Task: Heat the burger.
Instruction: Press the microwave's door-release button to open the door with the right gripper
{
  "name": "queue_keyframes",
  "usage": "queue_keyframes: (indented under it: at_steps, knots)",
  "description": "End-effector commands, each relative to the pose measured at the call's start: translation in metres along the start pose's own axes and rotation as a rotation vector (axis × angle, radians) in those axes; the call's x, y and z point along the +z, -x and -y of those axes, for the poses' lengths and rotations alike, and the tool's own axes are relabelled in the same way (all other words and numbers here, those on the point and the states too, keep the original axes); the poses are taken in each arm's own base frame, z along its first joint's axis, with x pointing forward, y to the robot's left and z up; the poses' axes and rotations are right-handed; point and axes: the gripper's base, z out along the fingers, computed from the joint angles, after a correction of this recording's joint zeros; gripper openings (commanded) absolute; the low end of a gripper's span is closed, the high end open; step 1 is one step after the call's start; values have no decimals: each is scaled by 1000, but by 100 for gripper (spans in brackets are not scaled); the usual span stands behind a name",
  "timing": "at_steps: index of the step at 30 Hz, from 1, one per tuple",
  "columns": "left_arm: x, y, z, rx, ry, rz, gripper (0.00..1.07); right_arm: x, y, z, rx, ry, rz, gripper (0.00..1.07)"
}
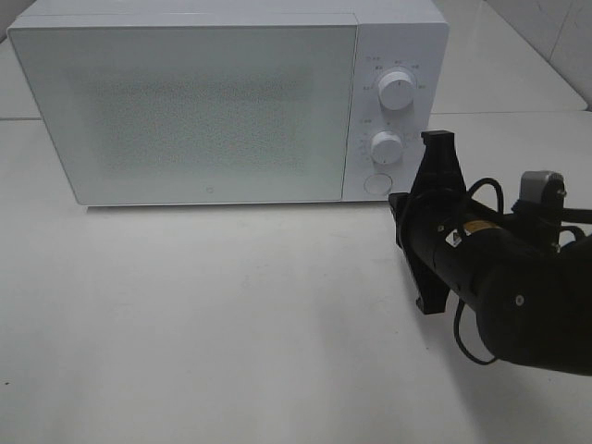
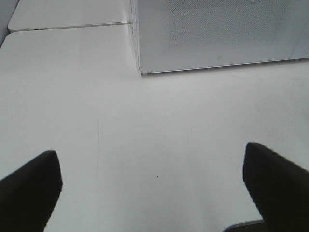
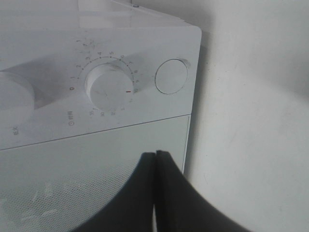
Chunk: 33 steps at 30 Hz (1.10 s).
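The white microwave is sitting at the back of the pale table with its door shut. The door's frosted, dotted front is hiding whatever is inside, so I cannot tell where the burger is; it is not showing in any view. The right arm is reaching in from the right side toward the control panel, where two round knobs, the upper knob and the lower knob, are standing one above the other over a round button. The right gripper is showing its two black fingers pressed flat together, pinched closed on nothing. Its tip is hanging in front of the microwave's face, near the seam between door and panel and close to the round button. Whether it is touching the front I cannot tell. The left gripper is hovering above bare tabletop, well apart from the microwave's front. Its dark fingers are spread wide with only the table surface showing between them, so it is holding nothing.
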Motion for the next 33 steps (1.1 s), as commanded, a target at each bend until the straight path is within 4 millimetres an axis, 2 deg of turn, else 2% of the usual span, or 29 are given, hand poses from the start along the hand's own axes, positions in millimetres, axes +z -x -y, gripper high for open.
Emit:
queue_keyframes:
  at_steps: [1,20,26,33]
  knots:
    - [-3,-1,1,2,5,30,96,17,-2,-1,-18,-13,-32,0]
    - [-3,-1,1,2,5,30,96,81,6,0,65,-32,-8,0]
    - [-3,-1,1,2,5,30,96,93,8,0,72,-46,-4,0]
    - [-3,-1,1,2,5,30,96,109,1,5,73,-59,-12,0]
